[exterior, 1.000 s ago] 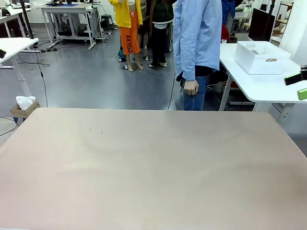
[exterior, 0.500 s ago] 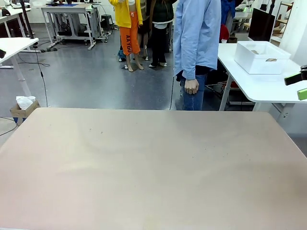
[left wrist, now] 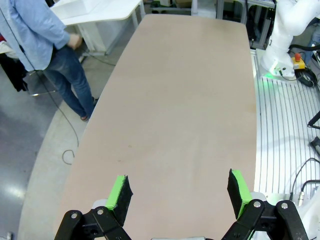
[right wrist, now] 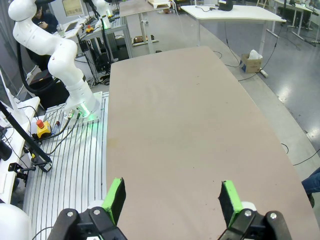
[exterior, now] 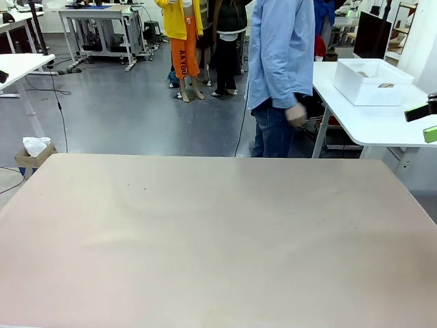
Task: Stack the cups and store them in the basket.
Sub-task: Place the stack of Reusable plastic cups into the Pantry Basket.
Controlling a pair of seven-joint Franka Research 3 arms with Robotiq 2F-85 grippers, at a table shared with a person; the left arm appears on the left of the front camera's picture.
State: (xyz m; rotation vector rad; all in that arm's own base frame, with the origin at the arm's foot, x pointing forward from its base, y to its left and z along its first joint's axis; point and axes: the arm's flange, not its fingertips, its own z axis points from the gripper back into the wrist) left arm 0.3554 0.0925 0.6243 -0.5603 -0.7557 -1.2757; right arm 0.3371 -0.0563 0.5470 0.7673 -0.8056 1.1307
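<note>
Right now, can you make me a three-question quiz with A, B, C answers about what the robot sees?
1. Where is the white basket?
A. In the middle of the tan table
B. On the white side table at the right
C. On the floor

2. What colour is the person's shirt?
A. Light blue
B. Red
C. Black

3. How are the left gripper and the right gripper?
A. Both shut on a cup
B. One open, one shut
C. Both open, holding nothing

Answers:
1. B, since the front view shows the basket on the side table, off the tan table.
2. A, since the long-sleeved shirt is light blue.
3. C, since in each wrist view the green pads stand wide apart with only table between them.
</note>
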